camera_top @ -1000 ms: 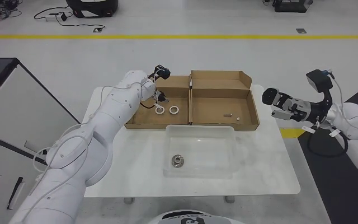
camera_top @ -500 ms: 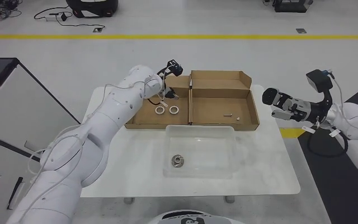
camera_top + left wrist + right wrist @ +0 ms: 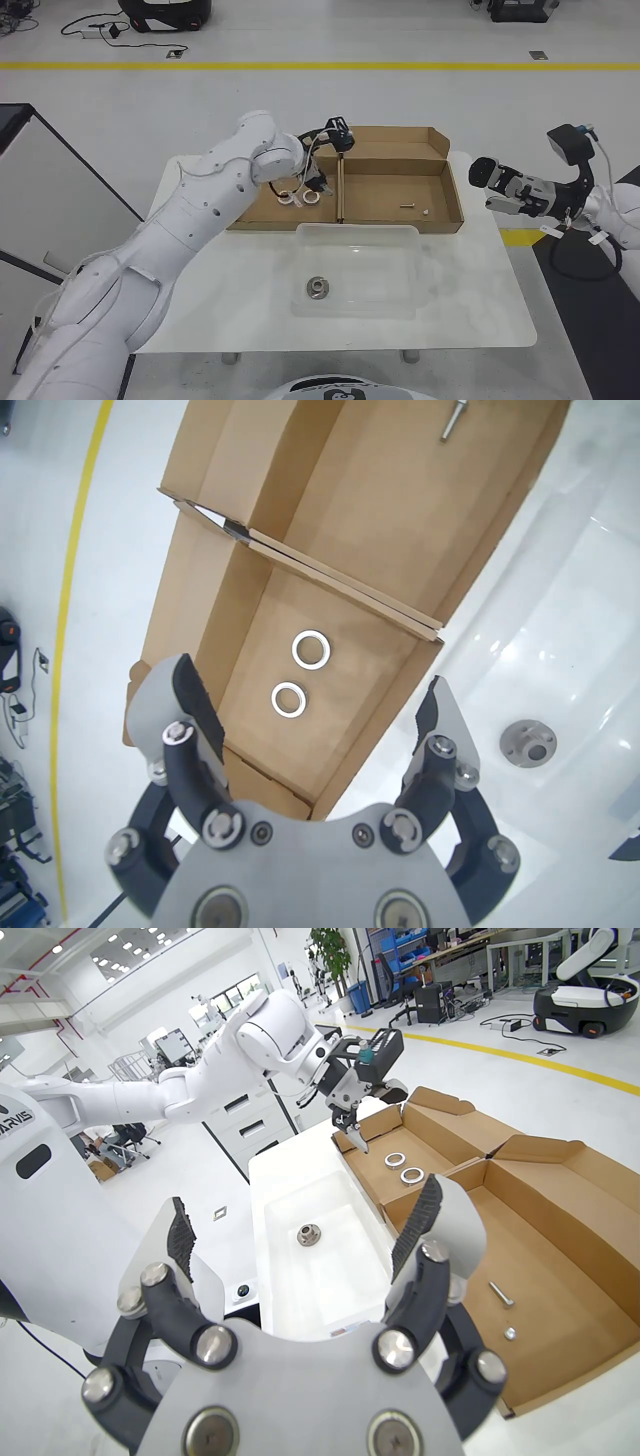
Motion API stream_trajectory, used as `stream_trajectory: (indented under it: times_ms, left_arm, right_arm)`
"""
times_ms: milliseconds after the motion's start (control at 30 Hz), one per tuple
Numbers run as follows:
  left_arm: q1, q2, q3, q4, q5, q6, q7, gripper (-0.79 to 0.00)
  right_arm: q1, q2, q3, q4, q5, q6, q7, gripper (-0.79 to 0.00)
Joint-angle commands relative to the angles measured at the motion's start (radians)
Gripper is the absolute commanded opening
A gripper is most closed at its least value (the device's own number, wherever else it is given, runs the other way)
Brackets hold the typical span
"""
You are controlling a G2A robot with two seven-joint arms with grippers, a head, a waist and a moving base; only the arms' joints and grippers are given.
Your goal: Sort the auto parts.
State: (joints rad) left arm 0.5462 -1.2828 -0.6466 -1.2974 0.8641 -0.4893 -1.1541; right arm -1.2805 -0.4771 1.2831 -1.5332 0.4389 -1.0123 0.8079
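- I am seeing the left gripper (image 3: 309,675) hanging with fingers apart above the cardboard box's (image 3: 371,720) left compartment.
- Two rings (image 3: 312,650) are lying there, side by side.
- A flange (image 3: 528,744) is sitting in the clear bin (image 3: 355,236).
- The right gripper (image 3: 305,1195) is hovering spread wide, beyond the table (image 3: 480,290) edge.

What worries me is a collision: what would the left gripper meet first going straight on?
The left gripper would probably meet the floor of the cardboard box, at or beside the nearer ring; depth unclear.
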Motion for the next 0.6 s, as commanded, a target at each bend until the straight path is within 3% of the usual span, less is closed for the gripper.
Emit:
stream_trajectory:
  times_ms: [0, 233, 567]
  left_arm:
    - [0.026, 0.013, -0.015, -0.08, -0.003, -0.008, -0.047, 0.0]
    - [0.098, 0.037, -0.017, -0.258, 0.001, -0.021, -0.156, 0.0]
    - [0.087, 0.051, 0.12, -0.309, -0.035, -0.032, -0.145, 0.0]
  right_arm:
    - [0.0, 0.0, 0.0, 0.0, 0.0, 0.0, 0.0, 0.0]
    - [0.0, 0.0, 0.0, 0.0, 0.0, 0.0, 0.0, 0.0]
    - [0.0, 0.0, 0.0, 0.0, 0.0, 0.0, 0.0, 0.0]
